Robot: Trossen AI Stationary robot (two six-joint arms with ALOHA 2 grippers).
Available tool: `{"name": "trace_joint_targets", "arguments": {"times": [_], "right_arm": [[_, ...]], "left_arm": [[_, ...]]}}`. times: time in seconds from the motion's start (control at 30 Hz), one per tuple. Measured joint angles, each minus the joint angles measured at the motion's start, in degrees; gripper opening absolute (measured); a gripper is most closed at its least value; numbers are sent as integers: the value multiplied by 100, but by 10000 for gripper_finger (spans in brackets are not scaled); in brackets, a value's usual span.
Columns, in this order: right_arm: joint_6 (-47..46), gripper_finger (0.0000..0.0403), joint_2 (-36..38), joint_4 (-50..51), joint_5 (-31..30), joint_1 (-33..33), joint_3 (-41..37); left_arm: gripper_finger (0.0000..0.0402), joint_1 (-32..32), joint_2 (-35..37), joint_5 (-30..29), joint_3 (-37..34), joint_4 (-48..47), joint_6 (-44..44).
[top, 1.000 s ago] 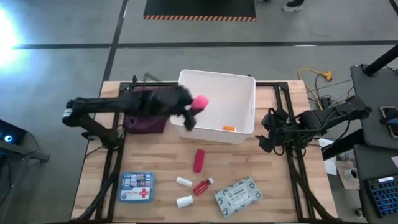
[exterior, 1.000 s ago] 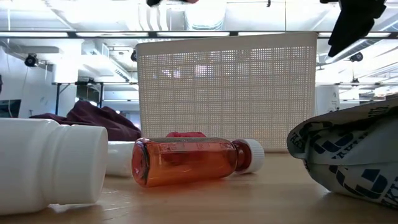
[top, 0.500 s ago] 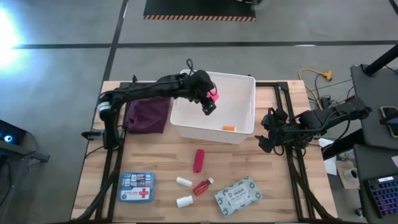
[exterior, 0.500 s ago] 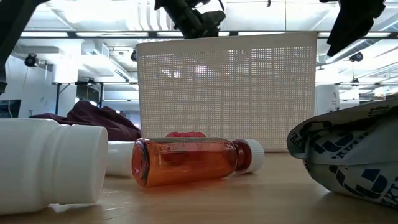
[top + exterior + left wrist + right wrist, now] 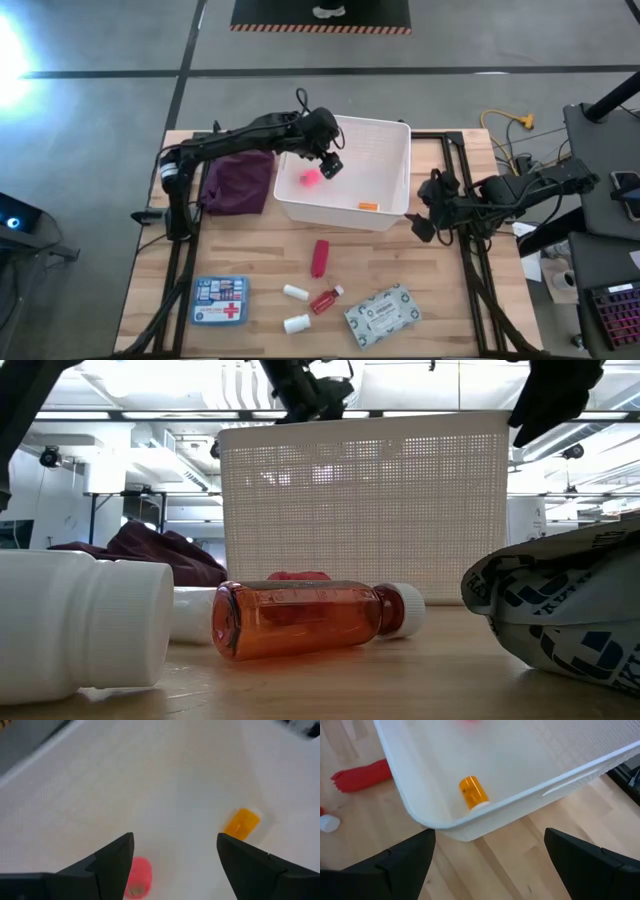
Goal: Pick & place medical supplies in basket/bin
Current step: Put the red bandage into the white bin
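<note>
The white bin (image 5: 398,135) stands at the table's far middle. My left gripper (image 5: 329,165) hangs open over it; below, the pink cube (image 5: 310,178) (image 5: 137,876) and an orange bottle (image 5: 368,207) (image 5: 241,823) (image 5: 472,792) lie on the bin's floor. On the table in front of the bin lie the red tube (image 5: 319,257), red bottle (image 5: 326,299) (image 5: 300,618), two white vials (image 5: 295,292), the grey-green packet (image 5: 382,313) and the first-aid box (image 5: 219,300). My right gripper (image 5: 422,225) waits open at the bin's right near corner.
A purple cloth (image 5: 238,184) lies left of the bin. Black frame rails (image 5: 470,260) run along the table's sides. Bare wood shows between the bin and the near items. In the low view a white vial (image 5: 85,620) lies close at the left.
My left gripper has carried the pink cube from the bin's left rim out over the bin, then opened. The cube has dropped and now lies on the bin's floor. My right arm has kept still.
</note>
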State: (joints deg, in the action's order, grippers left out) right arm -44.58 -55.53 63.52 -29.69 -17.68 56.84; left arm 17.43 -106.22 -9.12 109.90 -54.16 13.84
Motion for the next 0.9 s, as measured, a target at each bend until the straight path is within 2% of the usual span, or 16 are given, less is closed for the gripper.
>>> {"name": "trace_joint_targets", "arguments": {"times": [0.13, 0.33, 0.47, 0.6, 0.73, 0.9], "right_arm": [[149, 366, 0, -172, 17, 66, 0], [505, 366, -26, -573, 86, 85, -7], [506, 366, -77, -591, 188, 163, -35], [738, 366, -85, -765, 507, 323, -196], [1256, 366, -92, -1182, 907, 489, -411], [1846, 366, -212, -1449, 1366, 535, -496]], "left_arm": [[268, -69, 33, -22, -32, -278, 18], [268, -624, 703, -30, -79, -866, 127], [267, -1326, 1144, -71, -427, -892, 1087], [263, -2067, 1486, -410, -1056, -835, 2184], [261, -2766, 1668, -502, -1824, -341, 3535], [261, -3621, 1831, -763, -2876, 1199, 4412]]}}
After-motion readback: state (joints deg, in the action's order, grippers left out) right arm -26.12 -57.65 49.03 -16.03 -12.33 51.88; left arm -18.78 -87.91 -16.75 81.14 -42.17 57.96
